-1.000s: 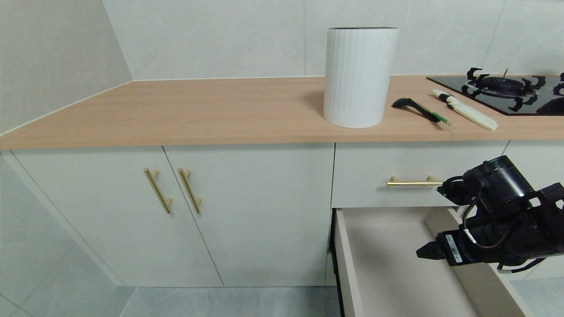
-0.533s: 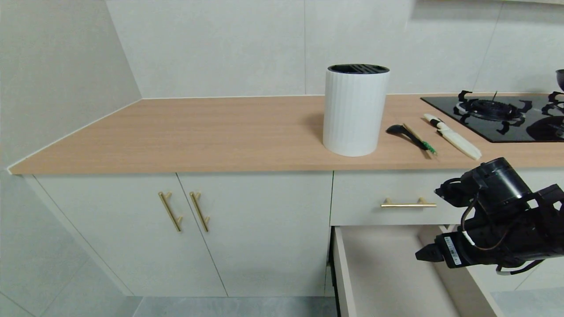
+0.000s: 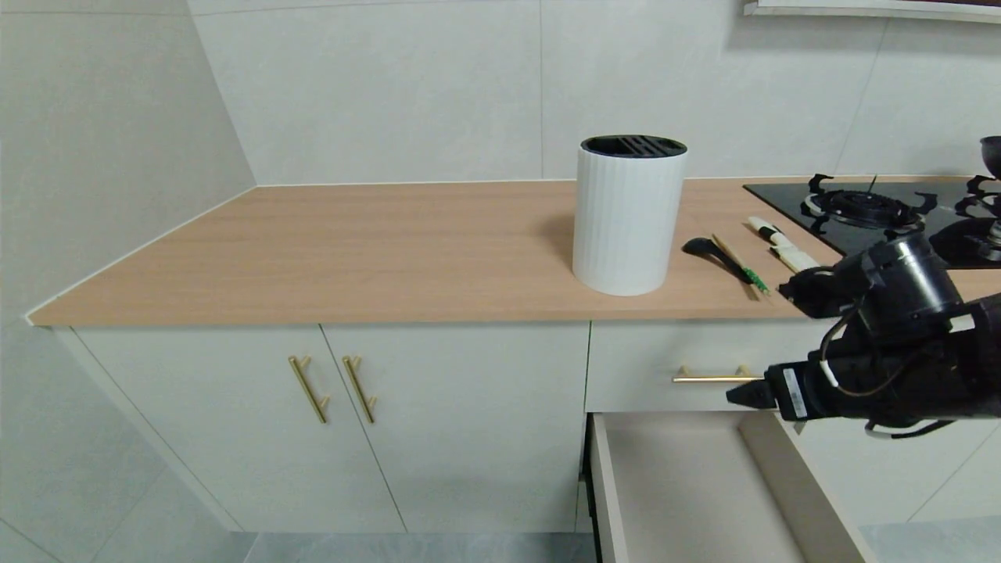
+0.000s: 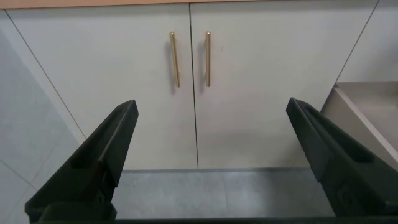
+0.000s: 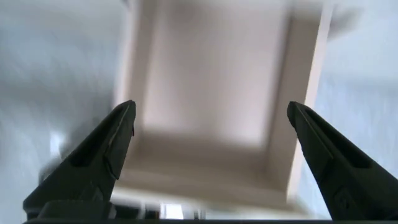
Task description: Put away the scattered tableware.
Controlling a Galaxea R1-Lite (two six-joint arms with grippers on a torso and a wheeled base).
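On the wooden counter [image 3: 375, 250] lie a black spoon [image 3: 708, 250], chopsticks with a green band [image 3: 739, 266] and a white-bladed knife [image 3: 782, 246], all just right of a tall white ribbed holder [image 3: 629, 215]. Below them the lower drawer [image 3: 606, 485] stands pulled out, its inside bare. My right gripper [image 3: 739, 396] hangs open over the drawer's right side, level with the shut upper drawer's brass handle [image 3: 708, 378]; from its wrist the gripper [image 5: 211, 109] looks down into the drawer [image 5: 305, 106]. My left gripper [image 4: 211, 109] is open, low, facing the cupboard doors [image 4: 249, 87].
A black gas hob [image 3: 860, 211] sits on the counter at the far right. The two cupboard doors carry brass handles [image 3: 309, 389] left of the drawers. The counter's left half is bare wood, and tiled walls close the back and left.
The head camera has tilted up, so the whole scene sits lower in view. My right gripper has risen from above the open drawer to the height of the upper drawer's handle.
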